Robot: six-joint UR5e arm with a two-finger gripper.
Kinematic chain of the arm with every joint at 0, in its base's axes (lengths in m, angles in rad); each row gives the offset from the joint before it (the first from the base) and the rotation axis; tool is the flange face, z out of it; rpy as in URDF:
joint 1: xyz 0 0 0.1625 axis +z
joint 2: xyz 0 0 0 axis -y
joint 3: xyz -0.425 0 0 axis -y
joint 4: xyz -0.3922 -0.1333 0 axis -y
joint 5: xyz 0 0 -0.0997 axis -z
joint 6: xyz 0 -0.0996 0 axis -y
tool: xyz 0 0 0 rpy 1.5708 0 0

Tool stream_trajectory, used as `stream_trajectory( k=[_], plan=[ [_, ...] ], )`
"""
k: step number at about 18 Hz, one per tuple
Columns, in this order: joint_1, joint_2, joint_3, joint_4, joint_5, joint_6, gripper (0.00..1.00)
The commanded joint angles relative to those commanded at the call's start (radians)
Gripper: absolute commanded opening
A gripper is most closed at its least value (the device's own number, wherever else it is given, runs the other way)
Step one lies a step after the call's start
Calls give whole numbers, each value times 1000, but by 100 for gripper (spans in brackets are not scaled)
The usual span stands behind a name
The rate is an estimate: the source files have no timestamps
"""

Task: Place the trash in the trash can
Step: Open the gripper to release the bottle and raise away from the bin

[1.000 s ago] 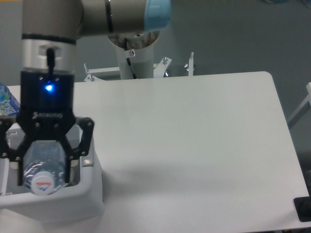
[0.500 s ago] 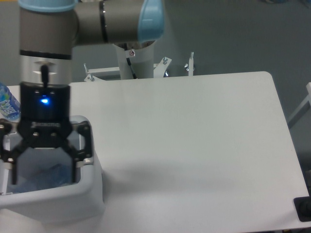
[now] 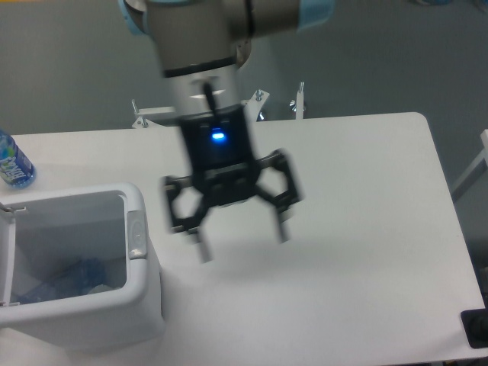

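The gripper (image 3: 242,240) hung above the white table (image 3: 358,229), blurred, with its fingers spread wide and nothing between them. It stood to the right of the trash can (image 3: 137,305), clear of the rim. The crushed bottle (image 3: 72,276) lay inside the trash can, on the bottom near the front wall. A napkin could not be made out in the bin. A blue-labelled water bottle (image 3: 14,162) stood at the left table edge, behind the trash can.
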Motion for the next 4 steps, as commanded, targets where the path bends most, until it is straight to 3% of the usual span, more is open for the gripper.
stream_trajectory(
  k=[4],
  plan=[
    [80, 63, -71, -63, 9, 264, 100]
  ],
)
